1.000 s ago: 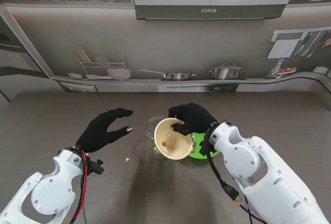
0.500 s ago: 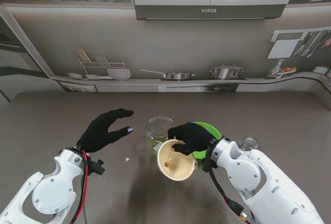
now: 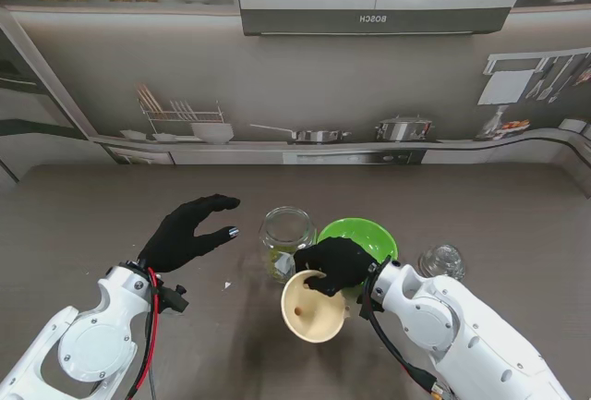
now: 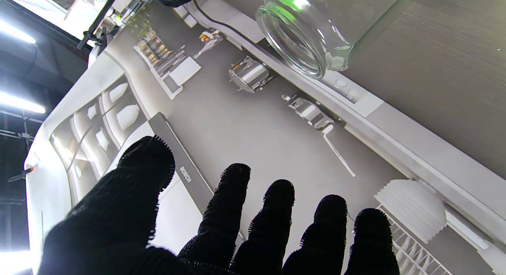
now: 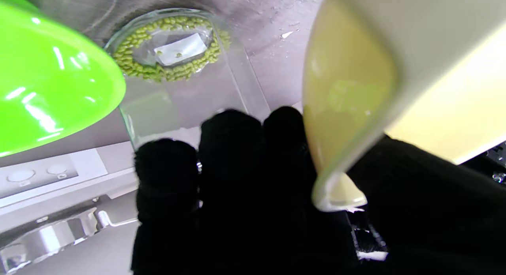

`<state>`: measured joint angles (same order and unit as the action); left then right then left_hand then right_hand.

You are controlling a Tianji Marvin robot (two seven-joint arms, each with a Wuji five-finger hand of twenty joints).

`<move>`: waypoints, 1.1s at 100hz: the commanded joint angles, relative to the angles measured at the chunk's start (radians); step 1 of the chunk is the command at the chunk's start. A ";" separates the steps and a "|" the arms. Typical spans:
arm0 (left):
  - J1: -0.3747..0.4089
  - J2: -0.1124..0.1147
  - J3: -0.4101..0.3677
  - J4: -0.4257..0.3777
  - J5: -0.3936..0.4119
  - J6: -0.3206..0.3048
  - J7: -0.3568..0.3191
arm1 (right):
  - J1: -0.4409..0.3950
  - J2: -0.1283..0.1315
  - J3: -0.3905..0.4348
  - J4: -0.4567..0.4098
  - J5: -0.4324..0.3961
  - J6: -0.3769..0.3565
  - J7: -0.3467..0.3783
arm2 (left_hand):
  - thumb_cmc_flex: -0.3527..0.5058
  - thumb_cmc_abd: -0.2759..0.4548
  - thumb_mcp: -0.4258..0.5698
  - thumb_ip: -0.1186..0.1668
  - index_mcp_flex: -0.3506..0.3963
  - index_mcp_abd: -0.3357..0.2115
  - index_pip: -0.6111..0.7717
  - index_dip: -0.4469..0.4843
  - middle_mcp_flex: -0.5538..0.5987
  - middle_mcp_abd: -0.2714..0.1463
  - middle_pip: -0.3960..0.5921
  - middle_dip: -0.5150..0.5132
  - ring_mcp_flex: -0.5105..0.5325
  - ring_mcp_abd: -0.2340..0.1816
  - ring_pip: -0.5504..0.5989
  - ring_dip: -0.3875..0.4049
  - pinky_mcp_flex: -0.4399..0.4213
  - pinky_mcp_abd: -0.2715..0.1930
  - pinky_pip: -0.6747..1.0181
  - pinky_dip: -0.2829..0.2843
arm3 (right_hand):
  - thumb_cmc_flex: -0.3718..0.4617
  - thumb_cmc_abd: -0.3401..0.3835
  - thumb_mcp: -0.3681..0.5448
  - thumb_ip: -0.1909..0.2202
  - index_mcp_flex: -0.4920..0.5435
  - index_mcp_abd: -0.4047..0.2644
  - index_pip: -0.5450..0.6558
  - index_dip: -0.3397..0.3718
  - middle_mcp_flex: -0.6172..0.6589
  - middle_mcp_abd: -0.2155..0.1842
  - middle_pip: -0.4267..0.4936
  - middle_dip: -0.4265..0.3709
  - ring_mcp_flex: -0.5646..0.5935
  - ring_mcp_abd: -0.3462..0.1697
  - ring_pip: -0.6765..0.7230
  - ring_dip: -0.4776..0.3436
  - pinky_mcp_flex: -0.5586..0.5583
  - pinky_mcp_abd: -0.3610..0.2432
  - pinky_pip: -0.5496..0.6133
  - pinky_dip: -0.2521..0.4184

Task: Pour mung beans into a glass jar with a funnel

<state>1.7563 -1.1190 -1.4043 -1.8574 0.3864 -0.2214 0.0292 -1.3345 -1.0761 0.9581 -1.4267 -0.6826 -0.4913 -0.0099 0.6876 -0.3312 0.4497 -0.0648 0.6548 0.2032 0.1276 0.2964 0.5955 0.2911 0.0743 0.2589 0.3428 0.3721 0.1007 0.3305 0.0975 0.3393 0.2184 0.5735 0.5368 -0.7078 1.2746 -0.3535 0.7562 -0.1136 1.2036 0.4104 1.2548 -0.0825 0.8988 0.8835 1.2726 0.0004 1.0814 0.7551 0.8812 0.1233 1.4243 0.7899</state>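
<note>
Grey-brown and wood-grained, the surface (image 3: 92, 206) is lying in front of a printed kitchen backdrop (image 3: 305, 67) with shelves, pans and an extractor hood. My right hand (image 3: 337, 264) is gripping the cream funnel (image 3: 314, 306) at its rim, fingers (image 5: 231, 148) curled over the edge; the funnel is tilting so its wide mouth is facing up toward the stand camera, its spout hole showing inside. Just beyond the hand, the glass jar (image 3: 285, 241) is standing upright with mung beans (image 5: 166, 71) ringing its bottom, and the green bowl (image 3: 360, 238) is sitting just beside it on the right. A glass lid (image 3: 441, 260) is lying farther right. My left hand (image 3: 189, 231) is hovering left of the jar, fingers spread, holding nothing.
</note>
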 commanded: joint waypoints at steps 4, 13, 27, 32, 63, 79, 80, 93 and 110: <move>0.001 -0.002 0.001 0.000 -0.003 0.004 -0.020 | 0.012 -0.007 -0.015 0.011 -0.002 -0.009 0.014 | 0.029 0.060 -0.010 0.029 0.009 -0.002 0.001 -0.002 0.022 0.002 -0.007 -0.004 0.021 -0.002 -0.008 -0.001 0.004 -0.001 -0.027 0.006 | 0.019 0.019 0.038 0.009 0.000 -0.081 0.054 -0.020 -0.003 -0.041 -0.015 -0.018 0.041 -0.013 -0.025 -0.014 -0.010 0.007 -0.009 0.000; 0.001 -0.002 0.001 -0.001 -0.004 0.006 -0.020 | 0.027 -0.008 -0.029 0.027 -0.010 -0.013 0.007 | 0.029 0.061 -0.011 0.029 0.007 -0.003 0.000 -0.002 0.022 0.002 -0.007 -0.003 0.021 -0.001 -0.008 -0.001 0.003 -0.001 -0.027 0.006 | 0.016 0.013 0.039 0.010 0.006 -0.086 0.044 -0.031 -0.004 -0.042 -0.020 -0.025 0.041 -0.011 -0.036 -0.016 -0.012 0.007 -0.011 -0.002; 0.002 -0.002 0.000 -0.001 -0.003 0.006 -0.022 | 0.050 -0.006 -0.050 0.049 -0.019 -0.021 0.010 | 0.030 0.060 -0.012 0.029 0.002 -0.003 -0.002 -0.003 0.022 0.004 -0.007 -0.003 0.021 -0.001 -0.008 -0.001 0.003 -0.001 -0.027 0.006 | 0.008 -0.001 0.042 0.012 0.011 -0.091 0.035 -0.044 -0.018 -0.038 -0.040 -0.043 0.040 -0.015 -0.079 -0.028 -0.022 0.009 -0.019 -0.005; 0.002 -0.002 0.000 -0.001 -0.004 0.007 -0.023 | 0.059 -0.005 -0.056 0.057 -0.025 -0.025 0.011 | 0.029 0.061 -0.012 0.029 0.004 -0.003 -0.001 -0.002 0.022 0.001 -0.007 -0.003 0.022 -0.002 -0.007 -0.001 0.004 -0.002 -0.027 0.006 | 0.004 -0.004 0.042 0.011 0.010 -0.091 0.033 -0.046 -0.019 -0.039 -0.044 -0.046 0.039 -0.018 -0.083 -0.028 -0.023 0.008 -0.020 -0.005; 0.003 -0.002 -0.001 -0.002 -0.006 0.010 -0.024 | 0.075 0.002 -0.073 0.071 -0.019 -0.012 0.051 | 0.030 0.060 -0.012 0.029 0.006 -0.002 0.000 -0.002 0.022 0.004 -0.007 -0.003 0.022 0.000 -0.007 -0.001 0.003 -0.002 -0.027 0.006 | -0.031 -0.039 0.051 0.013 0.003 -0.085 0.008 -0.067 -0.052 -0.031 -0.063 -0.058 0.039 -0.027 -0.127 -0.036 -0.042 0.007 -0.026 -0.006; 0.003 -0.001 -0.002 -0.002 -0.007 0.010 -0.028 | 0.078 0.010 -0.076 0.069 -0.018 -0.007 0.084 | 0.031 0.061 -0.012 0.029 0.009 -0.001 0.001 -0.002 0.022 0.003 -0.007 -0.003 0.023 -0.001 -0.007 -0.001 0.002 -0.002 -0.028 0.005 | -0.045 -0.052 0.053 0.014 0.007 -0.083 0.000 -0.073 -0.064 -0.028 -0.070 -0.062 0.038 -0.026 -0.148 -0.039 -0.052 0.008 -0.030 -0.006; 0.003 -0.001 -0.002 -0.002 -0.007 0.010 -0.028 | 0.078 0.010 -0.076 0.069 -0.018 -0.007 0.086 | 0.030 0.061 -0.012 0.029 0.007 -0.001 0.000 -0.002 0.022 0.004 -0.007 -0.003 0.022 -0.001 -0.007 -0.001 0.002 -0.002 -0.028 0.005 | -0.046 -0.052 0.052 0.014 0.007 -0.083 0.000 -0.074 -0.064 -0.028 -0.070 -0.062 0.038 -0.026 -0.149 -0.039 -0.053 0.008 -0.030 -0.006; 0.003 -0.001 -0.001 -0.002 -0.009 0.010 -0.030 | 0.078 0.015 -0.076 0.065 -0.018 0.001 0.108 | 0.031 0.062 -0.013 0.029 0.007 -0.002 0.000 -0.002 0.021 0.004 -0.007 -0.003 0.022 -0.002 -0.007 -0.001 0.002 -0.002 -0.027 0.005 | -0.062 -0.058 0.047 0.014 -0.001 -0.079 -0.010 -0.079 -0.073 -0.025 -0.074 -0.063 0.037 -0.025 -0.159 -0.039 -0.059 0.008 -0.032 -0.006; 0.002 -0.001 0.000 0.000 -0.010 0.011 -0.032 | 0.082 0.019 -0.082 0.064 -0.015 0.014 0.126 | 0.031 0.061 -0.013 0.030 0.010 -0.002 0.001 -0.001 0.023 0.002 -0.006 -0.003 0.024 -0.002 -0.007 0.000 0.003 -0.002 -0.027 0.006 | -0.076 -0.069 0.041 0.024 -0.023 -0.069 -0.033 -0.089 -0.094 -0.015 -0.085 -0.069 0.040 -0.031 -0.152 -0.026 -0.059 0.003 -0.020 0.000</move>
<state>1.7563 -1.1182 -1.4047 -1.8572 0.3794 -0.2138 0.0174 -1.2517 -1.0587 0.8818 -1.3600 -0.6960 -0.4833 0.0984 0.6877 -0.3312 0.4497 -0.0648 0.6548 0.2032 0.1276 0.2964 0.5955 0.2914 0.0743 0.2589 0.3430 0.3721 0.1007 0.3305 0.0975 0.3395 0.2184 0.5735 0.4849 -0.7554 1.2745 -0.3535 0.7487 -0.1618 1.1745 0.3476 1.1776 -0.0879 0.8212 0.8241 1.2726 -0.0004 0.9233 0.7310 0.8301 0.1234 1.3926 0.7885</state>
